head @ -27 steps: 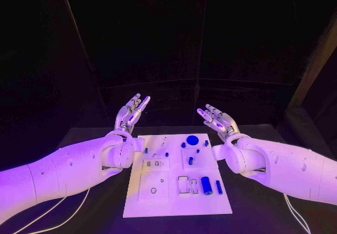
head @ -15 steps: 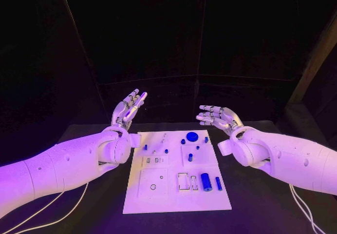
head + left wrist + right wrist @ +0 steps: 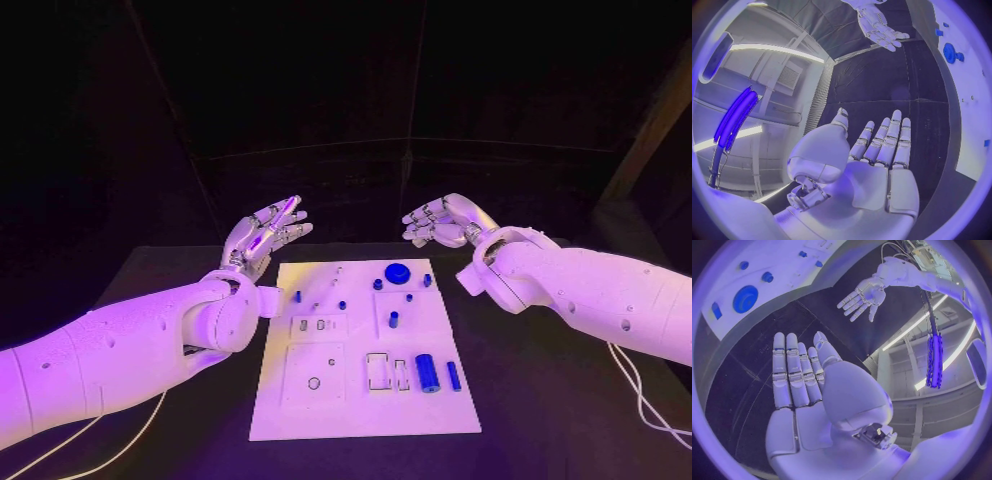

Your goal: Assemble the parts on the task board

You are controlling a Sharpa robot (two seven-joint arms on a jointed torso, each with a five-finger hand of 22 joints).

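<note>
Hovering open and empty, left hand (image 3: 267, 232) and right hand (image 3: 444, 220) flank task board (image 3: 361, 400) at frame centre; small blue parts (image 3: 427, 373) look light, rigid, slippery—pinch their sides.

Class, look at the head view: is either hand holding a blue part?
No: the left hand and right hand hover open beyond the task board, holding nothing.

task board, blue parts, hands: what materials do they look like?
Task board: matte white, likely plastic; flat, no glare. Blue parts, e.g. the round disc: probably plastic, uniform colour. Left hand and right hand: smooth white segments with soft sheen, metal or coated plastic; can't tell which.
</note>
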